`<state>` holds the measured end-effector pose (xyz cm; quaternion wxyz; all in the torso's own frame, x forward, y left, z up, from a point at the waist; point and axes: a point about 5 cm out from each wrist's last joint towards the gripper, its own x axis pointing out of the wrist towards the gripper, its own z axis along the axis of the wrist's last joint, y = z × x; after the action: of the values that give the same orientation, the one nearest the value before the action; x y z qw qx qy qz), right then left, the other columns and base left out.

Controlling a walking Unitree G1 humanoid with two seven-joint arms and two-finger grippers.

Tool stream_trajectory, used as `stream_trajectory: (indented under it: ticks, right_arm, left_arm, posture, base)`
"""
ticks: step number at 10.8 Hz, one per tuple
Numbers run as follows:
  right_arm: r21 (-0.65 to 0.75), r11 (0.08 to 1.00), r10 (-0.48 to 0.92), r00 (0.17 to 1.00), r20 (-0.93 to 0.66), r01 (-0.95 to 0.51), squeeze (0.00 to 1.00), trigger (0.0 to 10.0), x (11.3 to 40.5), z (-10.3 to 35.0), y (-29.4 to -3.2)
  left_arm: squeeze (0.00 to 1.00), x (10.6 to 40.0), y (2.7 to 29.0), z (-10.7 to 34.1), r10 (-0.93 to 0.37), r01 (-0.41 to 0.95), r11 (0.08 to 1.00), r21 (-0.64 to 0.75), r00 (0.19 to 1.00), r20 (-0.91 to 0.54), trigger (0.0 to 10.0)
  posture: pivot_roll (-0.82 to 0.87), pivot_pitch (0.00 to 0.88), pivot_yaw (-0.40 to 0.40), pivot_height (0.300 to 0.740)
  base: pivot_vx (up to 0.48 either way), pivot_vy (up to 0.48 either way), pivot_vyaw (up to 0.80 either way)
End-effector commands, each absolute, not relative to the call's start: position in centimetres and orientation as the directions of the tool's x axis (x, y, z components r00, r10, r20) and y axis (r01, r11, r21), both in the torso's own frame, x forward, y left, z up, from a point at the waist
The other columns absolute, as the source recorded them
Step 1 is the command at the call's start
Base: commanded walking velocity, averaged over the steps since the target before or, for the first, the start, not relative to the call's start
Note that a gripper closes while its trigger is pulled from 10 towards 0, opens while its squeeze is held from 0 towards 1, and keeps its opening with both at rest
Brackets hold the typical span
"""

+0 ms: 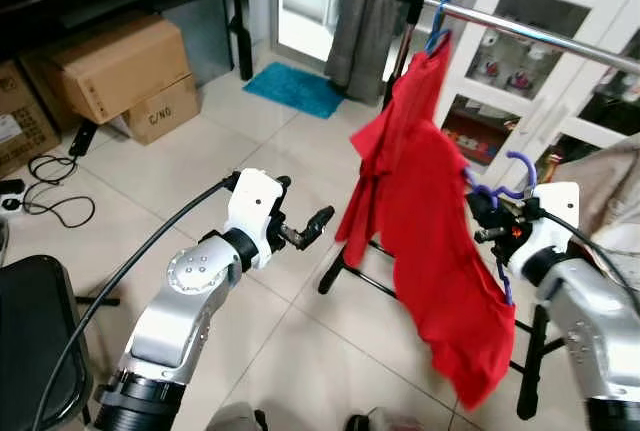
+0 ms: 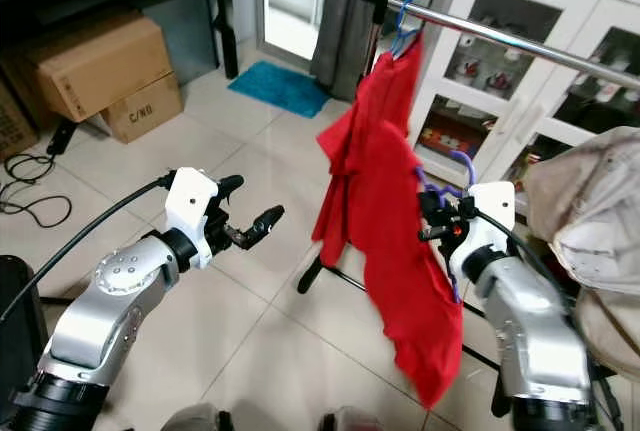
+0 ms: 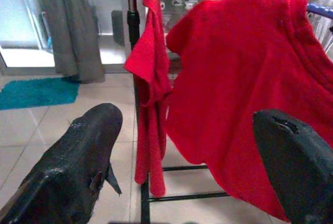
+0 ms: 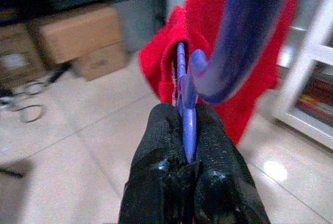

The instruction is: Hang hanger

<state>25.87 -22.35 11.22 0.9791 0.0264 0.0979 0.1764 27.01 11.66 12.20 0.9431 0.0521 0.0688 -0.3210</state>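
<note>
A purple hanger (image 4: 186,104) carries a red shirt (image 1: 455,291), and my right gripper (image 4: 186,130) is shut on the hanger just below its hook (image 1: 510,176). It is held in front of and below the metal rail (image 1: 540,31) of a clothes rack. A second red garment (image 3: 148,73) hangs from a blue hanger (image 1: 438,23) at the rail's left end. My left gripper (image 1: 305,201) is open, to the left of the red clothes and apart from them, with nothing between its fingers (image 3: 78,156).
The rack's black legs (image 1: 350,261) stand on the tiled floor. A white glass-door cabinet (image 1: 560,81) is behind the rail, with a grey curtain (image 1: 365,11) and teal mat (image 1: 295,88) beyond. Cardboard boxes (image 1: 120,66) and cables (image 1: 50,191) lie left. A beige garment (image 2: 590,211) hangs at right.
</note>
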Motion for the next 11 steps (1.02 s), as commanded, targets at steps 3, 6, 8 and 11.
stream_trajectory:
  ticks: [3, 6, 8, 11]
  right_arm:
    - [0.109, 0.829, 0.559, 0.821, -0.119, -0.548, 0.00, 0.0, 25.5, 12.0, -22.2]
    - [0.086, 0.777, 0.630, 0.774, -0.065, -0.624, 0.00, 0.0, 26.2, 13.1, -20.2]
    - [0.038, 0.789, 0.614, 0.788, -0.030, -0.613, 0.00, 0.0, 26.5, 14.0, -18.7]
    - [-0.122, 0.841, 0.528, 0.849, -0.021, -0.527, 0.00, 0.0, 27.0, 15.0, -18.0]
  left_arm:
    - [0.00, 26.7, 11.1, 12.4, -0.658, 0.669, 0.742, 0.042, 0.738, -0.150, 10.0]
    - [1.00, 27.4, 10.3, 13.1, -0.739, 0.741, 0.670, -0.039, 0.662, -0.129, 10.0]
    - [1.00, 28.2, 9.8, 13.1, -0.750, 0.748, 0.659, -0.076, 0.645, -0.150, 10.0]
    - [0.11, 29.8, 10.0, 12.9, -0.703, 0.689, 0.712, -0.137, 0.698, -0.139, 10.0]
  posture:
    - [-0.03, 0.000, -0.058, 0.740]
    - [-0.02, 0.000, -0.057, 0.740]
    - [-0.02, 0.000, -0.049, 0.740]
    - [-0.02, 0.000, -0.038, 0.740]
  base:
    - [0.000, 0.000, 0.00]
    - [0.000, 0.000, 0.00]
    - [0.000, 0.000, 0.00]
    - [0.000, 0.000, 0.00]
